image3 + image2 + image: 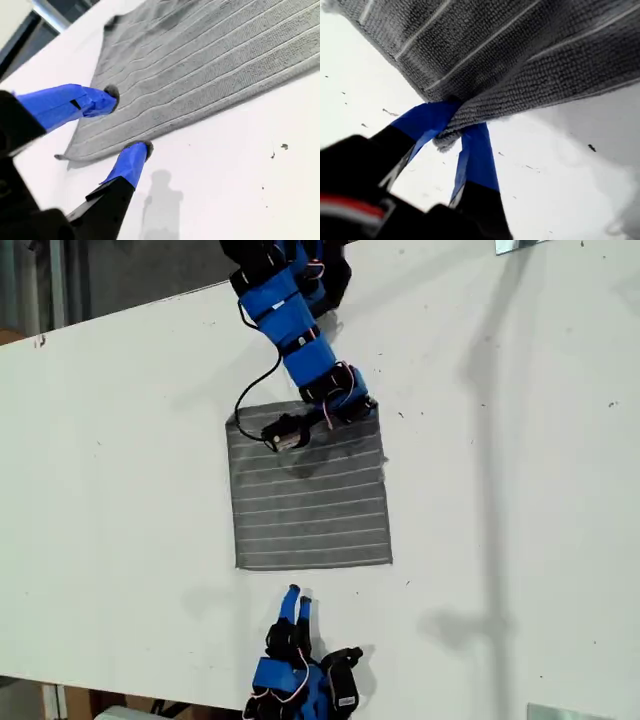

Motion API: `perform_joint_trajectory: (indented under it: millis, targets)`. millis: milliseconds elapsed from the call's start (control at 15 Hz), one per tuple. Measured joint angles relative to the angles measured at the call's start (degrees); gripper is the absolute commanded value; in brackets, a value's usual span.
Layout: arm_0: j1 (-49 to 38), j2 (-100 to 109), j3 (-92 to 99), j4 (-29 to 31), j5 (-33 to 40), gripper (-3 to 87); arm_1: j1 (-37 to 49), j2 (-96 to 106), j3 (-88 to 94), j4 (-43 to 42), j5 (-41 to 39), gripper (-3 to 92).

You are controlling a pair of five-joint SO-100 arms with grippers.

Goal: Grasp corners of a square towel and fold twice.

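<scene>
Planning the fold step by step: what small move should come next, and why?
Probably lift my first gripper slightly: its jaws are shut on a corner of the grey white-striped towel. My second gripper hangs open off the towel's near edge, gripping nothing.

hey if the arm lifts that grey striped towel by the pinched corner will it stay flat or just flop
Probably flop. The towel looks like soft looped fabric, and where my first gripper pinches its corner the cloth already bunches between the jaws. It likely weighs little, since it lies thin on the table. The textured weave should resist slipping from the grip.
</scene>
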Motion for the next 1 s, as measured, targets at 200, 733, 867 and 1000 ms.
perform_joint_trajectory:
  millis: [200, 733, 867, 1000]
  targets:
    - [6.77, -6.42, -4.57, 6.94, -1.76, 16.2, 0.79, -3.25, -3.52, 0.18, -2.2, -0.1]
    - [19.86, -89.56, -58.54, 6.59, -1.05, 20.4, 1.67, -6.68, -6.24, 0.53, -3.96, -0.1]
    - [23.64, -108.37, -69.79, 7.12, -3.96, 22.5, 1.67, -6.68, -6.24, 0.53, -3.96, -0.1]
    - [25.14, -124.19, -83.58, 11.43, -3.78, 23.0, 1.67, -6.68, -6.24, 0.53, -3.96, -0.1]
